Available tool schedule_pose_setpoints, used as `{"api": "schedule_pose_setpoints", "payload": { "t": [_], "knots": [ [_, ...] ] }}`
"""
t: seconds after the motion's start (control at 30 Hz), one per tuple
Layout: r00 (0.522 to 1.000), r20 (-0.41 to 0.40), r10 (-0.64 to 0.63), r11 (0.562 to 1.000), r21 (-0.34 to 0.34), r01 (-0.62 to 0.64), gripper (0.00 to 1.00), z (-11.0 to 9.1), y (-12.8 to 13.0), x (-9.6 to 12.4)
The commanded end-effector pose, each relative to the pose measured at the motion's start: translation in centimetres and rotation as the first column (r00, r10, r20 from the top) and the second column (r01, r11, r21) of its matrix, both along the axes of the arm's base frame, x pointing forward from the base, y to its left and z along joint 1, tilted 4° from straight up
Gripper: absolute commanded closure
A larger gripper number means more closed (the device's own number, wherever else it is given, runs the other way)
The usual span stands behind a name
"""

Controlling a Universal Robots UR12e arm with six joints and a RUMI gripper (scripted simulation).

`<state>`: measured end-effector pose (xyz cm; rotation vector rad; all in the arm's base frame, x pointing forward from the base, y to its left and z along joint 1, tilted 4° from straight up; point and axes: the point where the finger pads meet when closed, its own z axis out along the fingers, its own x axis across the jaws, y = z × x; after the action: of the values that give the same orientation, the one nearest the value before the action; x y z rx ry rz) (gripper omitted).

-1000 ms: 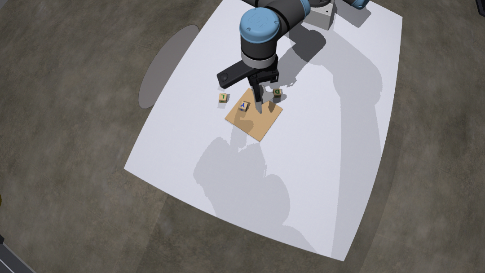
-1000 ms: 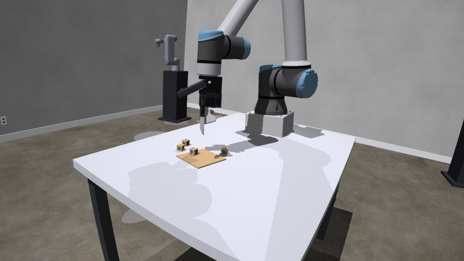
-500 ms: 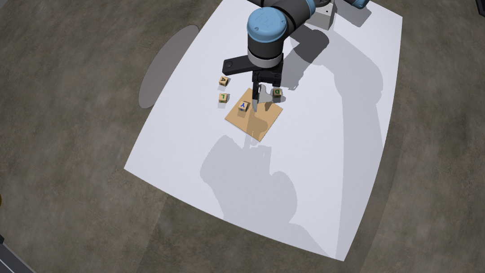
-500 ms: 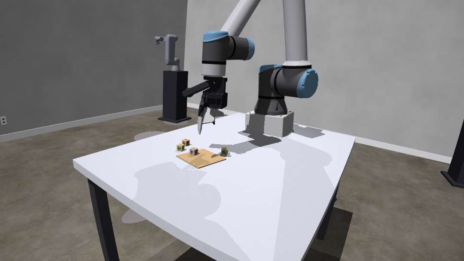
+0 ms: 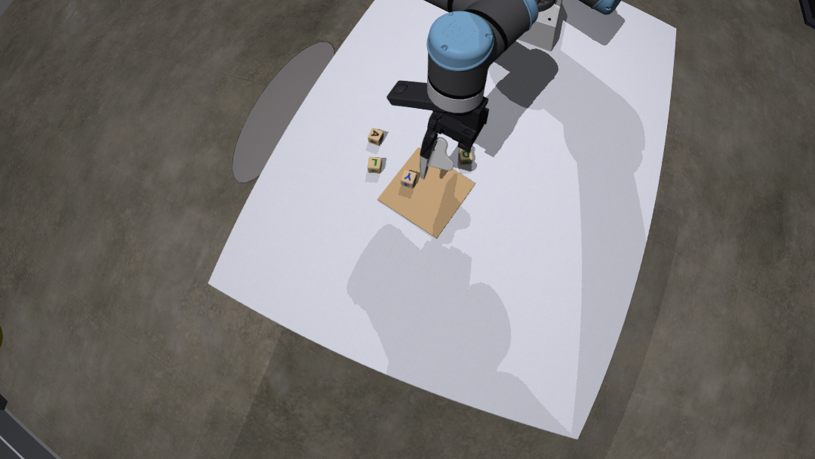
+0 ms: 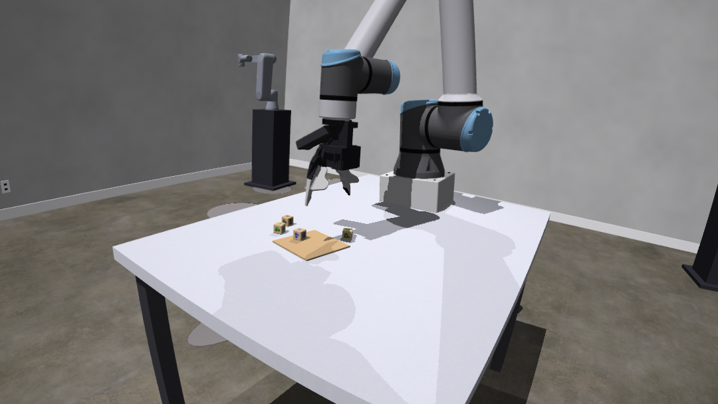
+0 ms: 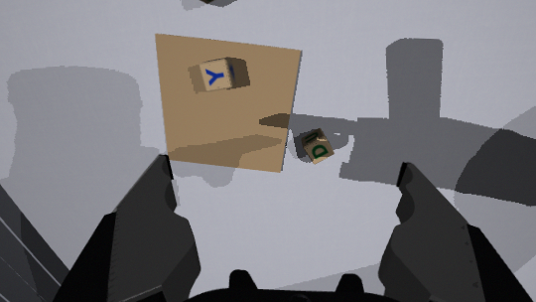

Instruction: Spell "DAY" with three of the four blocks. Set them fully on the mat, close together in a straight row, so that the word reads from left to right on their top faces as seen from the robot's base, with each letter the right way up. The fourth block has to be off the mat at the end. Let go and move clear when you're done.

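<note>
Setting out the word, at an early stage: counted one block, the Y (image 5: 408, 178) (image 6: 299, 234) (image 7: 214, 75), on the mat (image 5: 433, 214) (image 6: 307, 251) (image 7: 223, 111), with two letters still to add. Judged the likely next step to be fetching the D block (image 5: 465, 155) (image 6: 347, 234) (image 7: 319, 150), found on the table (image 5: 284, 256) (image 6: 401, 301) (image 7: 288, 219) just beside the mat. Hung above it all, with the gripper (image 5: 447, 163) (image 6: 327, 199) (image 7: 283, 160) spread wide and nothing between the fingers. Called for lining up over the D, turning to suit its skewed sides, then lowering and closing; later, for setting it at the left end as seen from the base, with room for the A.

Noted for the D: small wooden cube, tan, dark green letter on top, another mark on one side, partly in shadow. Noted for the Y: pale cube, blue letter, roughly upright from the base. Listed off the mat, near each other: A block (image 5: 375, 136) (image 6: 287, 220), black letter; L block (image 5: 373, 164) (image 6: 279, 228), green letter, apparently the spare.

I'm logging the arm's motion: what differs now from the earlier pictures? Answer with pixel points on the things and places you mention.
In the top view, the gripper (image 5: 433, 174) (image 7: 283, 160) has turned and its wrist has moved slightly right, uncovering the A block (image 5: 375, 137). Nothing was visibly grasped or released. The Y block (image 5: 408, 178) (image 6: 299, 233) (image 7: 215, 75), L block (image 5: 373, 165) and D block (image 5: 465, 155) (image 6: 347, 234) (image 7: 319, 149) stayed put.
</note>
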<state>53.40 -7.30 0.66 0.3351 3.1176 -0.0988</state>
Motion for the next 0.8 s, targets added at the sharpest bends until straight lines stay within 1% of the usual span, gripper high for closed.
{"api": "schedule_pose_setpoints", "payload": {
  "t": [0.0,0.13,0.3,0.37,0.57,0.77],
  "knots": [
    [0.990,0.009,-0.138,0.990,-0.004,0.138,0.00,0.0,0.5,-0.5],
    [0.968,0.016,-0.252,0.968,-0.003,0.252,0.00,-0.1,1.0,-0.9],
    [0.921,0.026,-0.389,0.921,0.000,0.389,0.00,-0.2,1.7,-1.4],
    [0.921,0.026,-0.389,0.921,0.000,0.389,0.00,-0.2,1.7,-1.4],
    [0.833,0.037,-0.552,0.834,0.005,0.552,0.00,-0.4,2.5,-2.1],
    [0.742,0.045,-0.669,0.743,0.011,0.669,0.00,-0.5,3.2,-2.6]
  ]
}}
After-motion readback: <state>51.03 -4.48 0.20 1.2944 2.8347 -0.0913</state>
